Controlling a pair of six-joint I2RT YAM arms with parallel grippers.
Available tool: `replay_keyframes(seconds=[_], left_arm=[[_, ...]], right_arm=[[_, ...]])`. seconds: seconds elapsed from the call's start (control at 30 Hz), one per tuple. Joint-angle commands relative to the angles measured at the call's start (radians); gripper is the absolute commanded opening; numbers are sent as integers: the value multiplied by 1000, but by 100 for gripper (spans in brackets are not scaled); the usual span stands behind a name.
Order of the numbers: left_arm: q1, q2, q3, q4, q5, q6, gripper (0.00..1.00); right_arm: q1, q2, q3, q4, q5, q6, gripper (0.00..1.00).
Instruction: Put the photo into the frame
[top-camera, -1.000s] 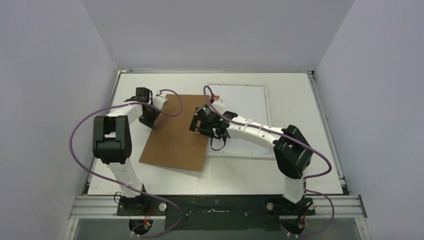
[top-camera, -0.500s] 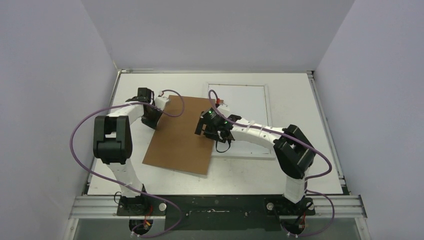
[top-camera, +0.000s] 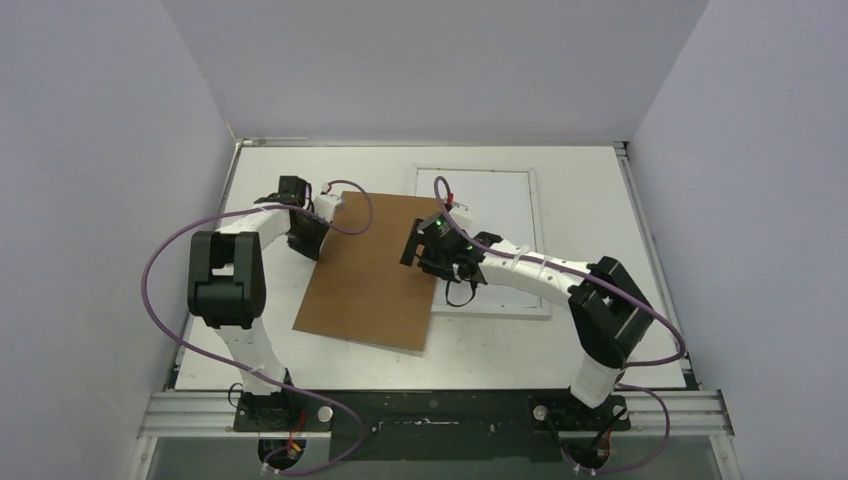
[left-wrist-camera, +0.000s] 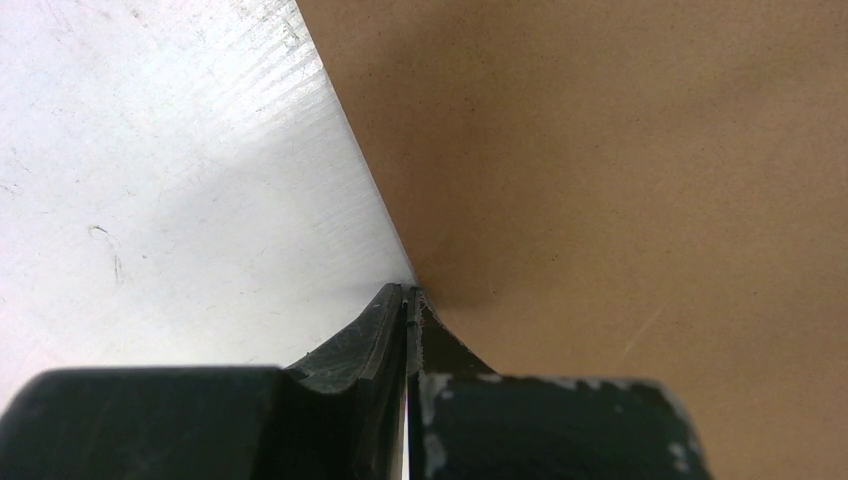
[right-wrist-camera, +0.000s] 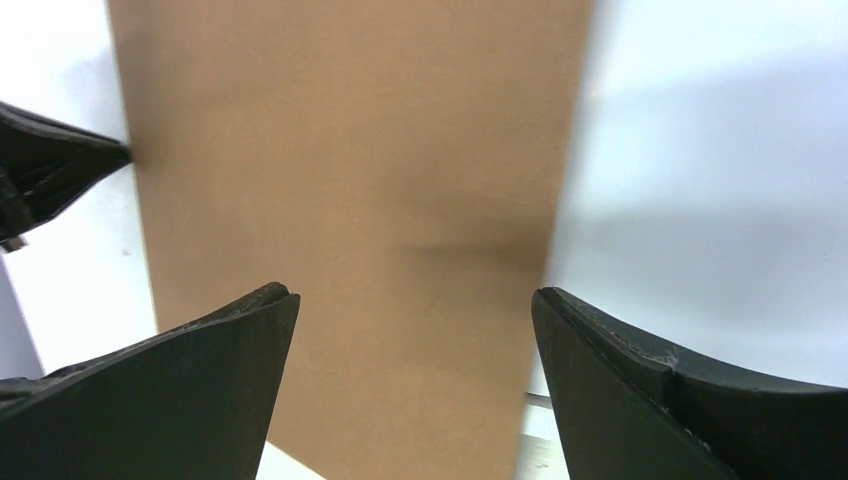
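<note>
Frame (top-camera: 505, 200) lying flat toward the far right of the worktop (top-camera: 600, 190), white and pale, its long sides running far to near; brown backing board (top-camera: 365, 270) sits just left of it at a slant, its right edge lapping over the frame's left side. Left gripper (top-camera: 308, 232) is down at the board's left edge, about midway along it; jaws pressed together on that edge, nothing pinched between them in the wrist view. Right gripper (top-camera: 428, 250) hovers over the board's right edge, right where it meets the frame; jaws spread wide, gripping nothing. From its own camera one finger (right-wrist-camera: 200, 370) hangs over the brown board, the other over the white surface beside it; the board's edge runs up between the two.
</note>
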Motion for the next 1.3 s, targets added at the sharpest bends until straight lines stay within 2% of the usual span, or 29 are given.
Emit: replay_keyframes(seconds=[0.0, 0.13, 0.37, 0.53, 0.83, 1.0, 1.27], left_arm=[[-11, -3, -17, -49, 44, -9, 0], [-11, 1, -14, -50, 40, -8, 0], [-11, 2, -6, -58, 39, -10, 0], [-11, 1, -4, -60, 39, -10, 0], [-11, 4, -2, -61, 33, -7, 0], [-11, 2, 0, -63, 31, -7, 0], [-11, 7, -1, -63, 36, -7, 0]], right_arm=[[-44, -89, -69, 27, 11, -19, 91], [-77, -124, -135, 79, -20, -20, 92], [-78, -95, -137, 126, -61, -23, 97], [-79, -82, -142, 146, -81, -17, 87], [-80, -48, -181, 203, -114, 4, 81], [-79, -35, -204, 281, -186, 17, 73], [-92, -42, -256, 369, -246, 44, 53]])
